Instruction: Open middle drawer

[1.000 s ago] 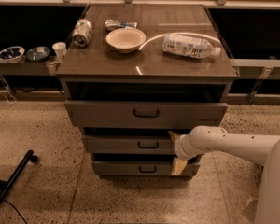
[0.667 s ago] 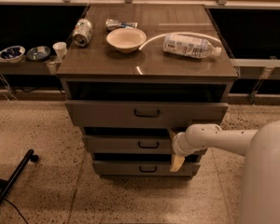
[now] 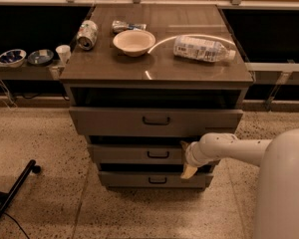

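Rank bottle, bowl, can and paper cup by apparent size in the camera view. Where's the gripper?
1. plastic bottle
2. bowl
3. can
4. paper cup
The gripper sits at the right end of the middle drawer.

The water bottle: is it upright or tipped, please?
Tipped: the bottle lies on its side. The gripper is at the middle drawer's right end.

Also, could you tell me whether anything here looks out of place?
The plastic bottle and the can lie on their sides on the cabinet top. The gripper sits at the right end of the middle drawer, away from its handle.
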